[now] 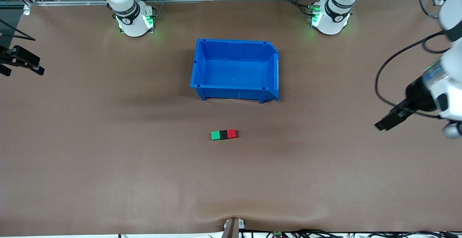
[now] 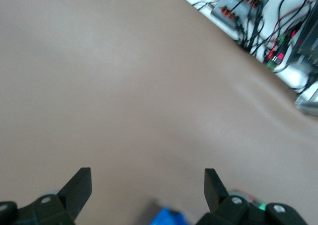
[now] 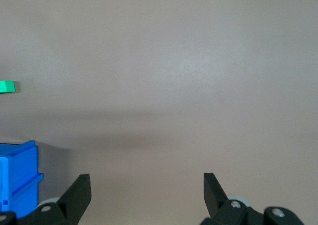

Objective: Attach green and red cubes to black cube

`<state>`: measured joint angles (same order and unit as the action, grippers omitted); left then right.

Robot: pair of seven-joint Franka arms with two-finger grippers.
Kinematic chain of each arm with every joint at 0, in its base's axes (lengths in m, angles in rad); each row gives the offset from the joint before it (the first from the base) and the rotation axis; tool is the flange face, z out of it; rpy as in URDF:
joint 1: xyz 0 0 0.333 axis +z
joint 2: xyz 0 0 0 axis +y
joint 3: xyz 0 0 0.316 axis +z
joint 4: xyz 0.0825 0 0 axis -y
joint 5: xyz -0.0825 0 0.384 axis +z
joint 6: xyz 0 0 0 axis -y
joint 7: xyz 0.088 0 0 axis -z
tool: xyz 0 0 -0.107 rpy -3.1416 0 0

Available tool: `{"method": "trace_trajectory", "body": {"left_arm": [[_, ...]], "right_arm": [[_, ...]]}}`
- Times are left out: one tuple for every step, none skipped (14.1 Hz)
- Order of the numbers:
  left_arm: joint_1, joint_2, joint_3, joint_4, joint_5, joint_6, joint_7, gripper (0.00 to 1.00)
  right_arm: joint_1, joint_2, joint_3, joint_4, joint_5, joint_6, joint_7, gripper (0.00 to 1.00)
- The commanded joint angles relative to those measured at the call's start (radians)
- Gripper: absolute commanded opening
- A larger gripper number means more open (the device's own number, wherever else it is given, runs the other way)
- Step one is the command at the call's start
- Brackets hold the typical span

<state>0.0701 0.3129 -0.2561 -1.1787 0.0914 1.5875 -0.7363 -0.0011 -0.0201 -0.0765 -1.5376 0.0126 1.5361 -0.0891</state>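
The three small cubes are seen joined in one row on the table (image 1: pixel 108 180), nearer to the front camera than the blue bin (image 1: pixel 235 68), at about 6 o'clock from it. The black cube (image 1: pixel 223 134) is in the middle, the green cube (image 1: pixel 215 135) is touching it at its 9 o'clock side, and the red cube (image 1: pixel 231 133) is touching it at its 3 o'clock side. The attaching step is therefore judged as already done. The left gripper (image 2: pixel 147 185) is held over bare table at the left arm's end, well apart from the cubes, with jaws spread wide and nothing between them. The right gripper (image 3: pixel 147 187) is held over the right arm's end, also spread wide and empty. No further grasp seems to be needed; only a check that the row is holding together may be called for.
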Motion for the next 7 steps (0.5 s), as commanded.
{"method": "trace_trajectory", "body": {"left_arm": [[0.036, -0.084, -0.006, -0.057, 0.008, -0.085, 0.154, 1.0], [0.021, -0.125, 0.023, -0.112, 0.007, -0.089, 0.214, 1.0], [-0.007, -0.158, 0.052, -0.171, 0.01, -0.075, 0.241, 1.0], [-0.028, -0.181, 0.099, -0.197, 0.005, -0.07, 0.259, 1.0], [-0.054, -0.216, 0.154, -0.235, 0.001, -0.069, 0.321, 1.0], [-0.081, -0.266, 0.229, -0.293, -0.013, -0.057, 0.451, 1.0], [-0.084, -0.299, 0.241, -0.33, -0.018, -0.057, 0.475, 1.0]], "right_arm": [[0.0, 0.008, 0.001, 0.02, -0.028, -0.008, -0.008, 1.0], [0.001, 0.008, 0.001, 0.02, -0.04, -0.008, -0.009, 1.0], [0.004, 0.009, 0.001, 0.02, -0.051, -0.007, -0.008, 1.0], [0.003, 0.011, 0.001, 0.02, -0.055, -0.007, -0.008, 1.0], [0.001, 0.014, 0.001, 0.02, -0.056, -0.008, -0.009, 1.0], [0.003, 0.014, 0.001, 0.02, -0.056, -0.008, -0.008, 1.0], [0.003, 0.014, 0.001, 0.02, -0.054, -0.01, -0.006, 1.0]]}}
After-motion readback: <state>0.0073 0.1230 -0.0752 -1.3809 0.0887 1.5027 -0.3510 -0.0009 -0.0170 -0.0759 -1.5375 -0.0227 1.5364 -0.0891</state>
